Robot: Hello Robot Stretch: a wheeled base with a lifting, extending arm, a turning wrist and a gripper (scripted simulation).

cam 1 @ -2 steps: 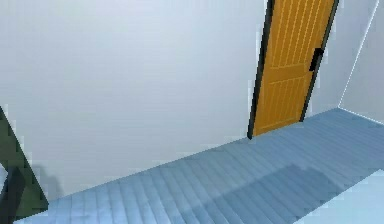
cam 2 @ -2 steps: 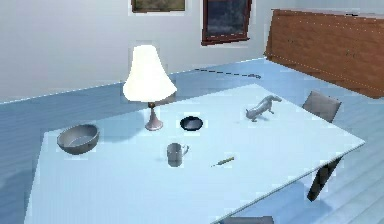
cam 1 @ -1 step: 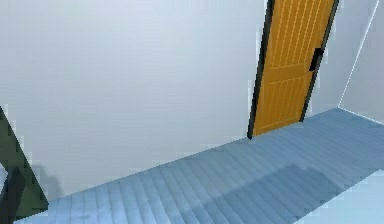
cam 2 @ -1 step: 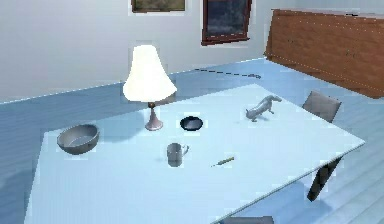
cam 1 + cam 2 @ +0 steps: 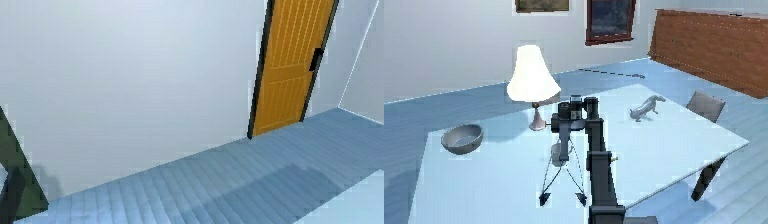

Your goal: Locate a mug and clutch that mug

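Pale blue-white rectangular worktop (image 5: 684, 150) on a dark leg (image 5: 706, 180) stands on a blue plank floor (image 5: 444, 105) w/ plain pale walls behind. On it are a lamp w/ cream cone shade & pinkish stem (image 5: 532, 75) near the middle, a shallow grey bowl (image 5: 462, 138) toward the arm side view's left, & a small white animal figurine (image 5: 647, 107) toward its right, all well apart. A grey chair back (image 5: 706, 103) sits just beyond the worktop's far right edge. A red-brown slatted wood panel (image 5: 714, 45) runs along the upper right. On the far wall hang a dark red-framed picture or window (image 5: 611, 20) & the lower edge of another framed picture (image 5: 542, 5). The dark square-bar arm (image 5: 599, 170) rises over the worktop, & the claw (image 5: 565, 198) hangs left of it. Its thin fingers (image 5: 549, 188) have a grey rounded thing between them, so it may have hold of something; how wide it stands can't be told. Can't tell which thing here, if any, is the mug. The forward view gives other parts of the room: a blank grey-white wall (image 5: 130, 80), an orange panelled door in a dark frame (image 5: 292, 60) w/ a dark handle (image 5: 316, 58), the same blue planks, a dark green slanted piece (image 5: 20, 160) at its left edge, & a pale patch (image 5: 362, 206) at bottom right, prob. the worktop's corner.
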